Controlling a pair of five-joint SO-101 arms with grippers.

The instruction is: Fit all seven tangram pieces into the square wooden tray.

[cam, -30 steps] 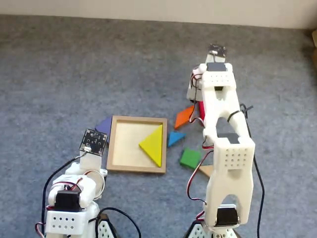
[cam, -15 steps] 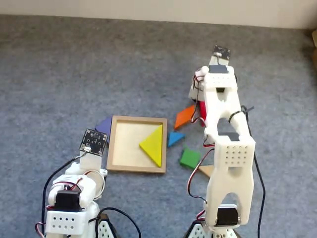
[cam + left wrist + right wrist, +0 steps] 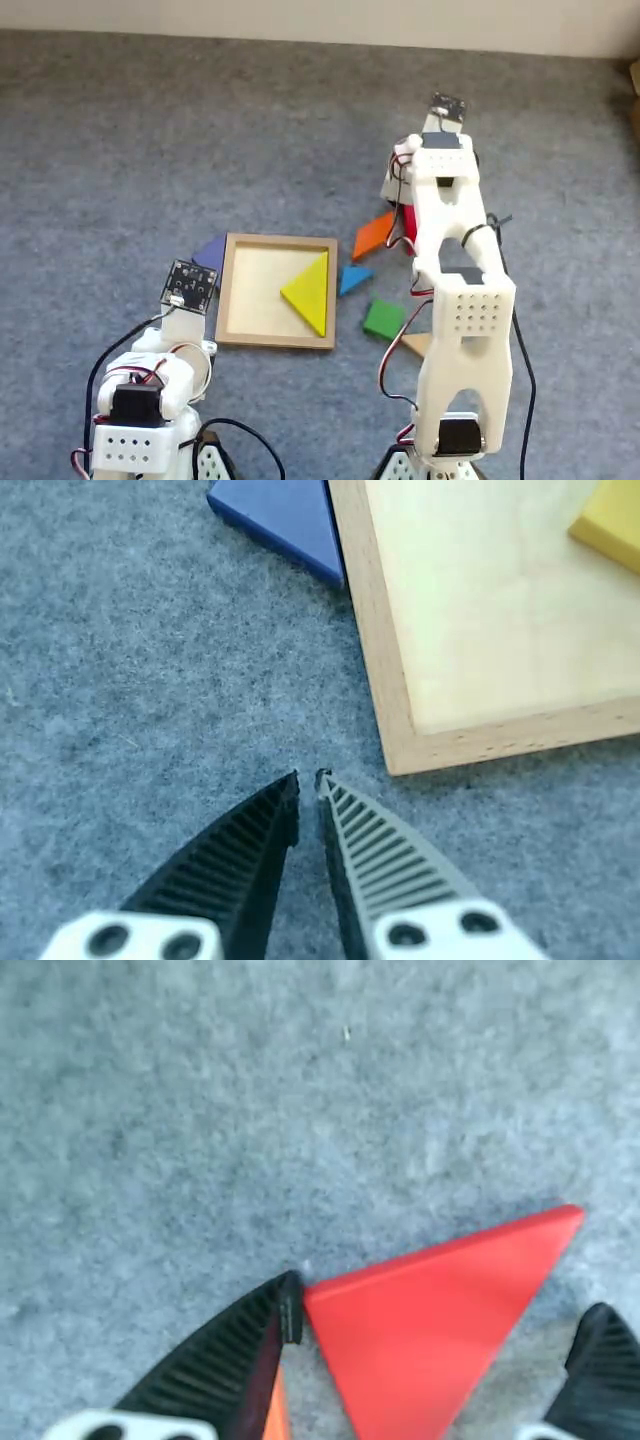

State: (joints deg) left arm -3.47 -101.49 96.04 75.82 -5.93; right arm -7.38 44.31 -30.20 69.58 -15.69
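The square wooden tray [image 3: 280, 240] holds a glossy yellow triangle [image 3: 310, 290] at its 3 o'clock side. At the tray's 2 o'clock, the right tool [image 3: 445, 1315] gapes wide astride a flat red triangle [image 3: 440, 1280] on the grey carpet [image 3: 150, 150]; the left tool [image 3: 308, 780] is closed, empty

a carpeted indoor room, office or home i cannot tell: grey carpet [image 3: 150, 140] runs to a pale wall [image 3: 300, 18], with small hobby robot arms [image 3: 455, 300] on it.
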